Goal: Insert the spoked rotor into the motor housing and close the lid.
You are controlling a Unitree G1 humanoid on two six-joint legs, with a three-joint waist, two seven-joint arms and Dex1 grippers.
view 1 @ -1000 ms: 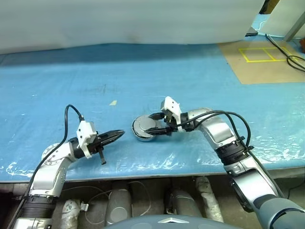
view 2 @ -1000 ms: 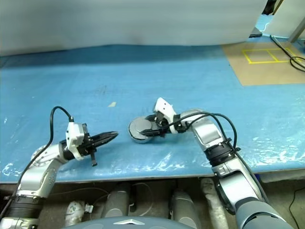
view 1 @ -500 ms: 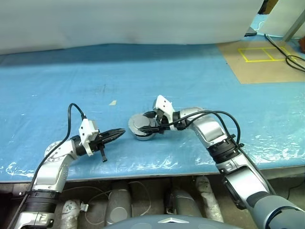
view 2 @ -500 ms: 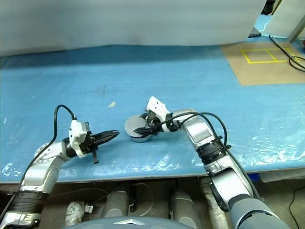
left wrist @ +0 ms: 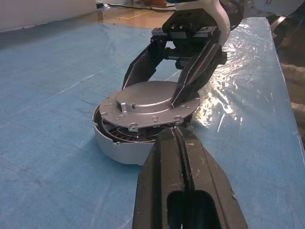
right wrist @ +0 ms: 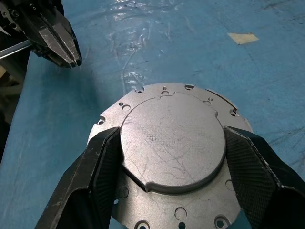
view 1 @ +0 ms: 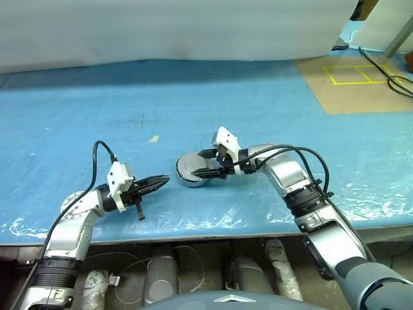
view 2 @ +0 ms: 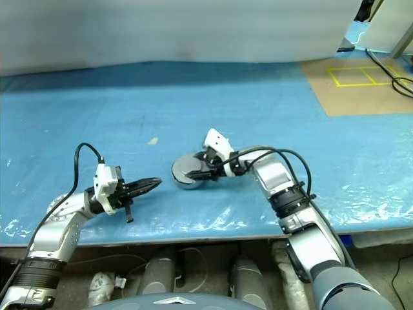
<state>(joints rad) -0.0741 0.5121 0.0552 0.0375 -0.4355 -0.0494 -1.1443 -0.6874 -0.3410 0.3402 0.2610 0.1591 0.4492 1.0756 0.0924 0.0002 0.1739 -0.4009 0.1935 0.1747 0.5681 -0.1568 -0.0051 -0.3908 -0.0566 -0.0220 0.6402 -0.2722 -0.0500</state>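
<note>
Since a second ago my right gripper (view 1: 205,170) has barely shifted and still pinches the lid (right wrist: 174,152) by its raised centre, plain face up, tilted over the motor housing (left wrist: 119,145) on the blue table (view 1: 258,97). My left gripper (view 1: 162,181), pressed together, waits just beside. Copper coils peek under the lid; what else lies inside is hidden.

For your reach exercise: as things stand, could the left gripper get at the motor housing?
Probably yes: bare blue table lies between the shut left gripper and the motor housing; the right gripper holds the lid from the far side.
</note>
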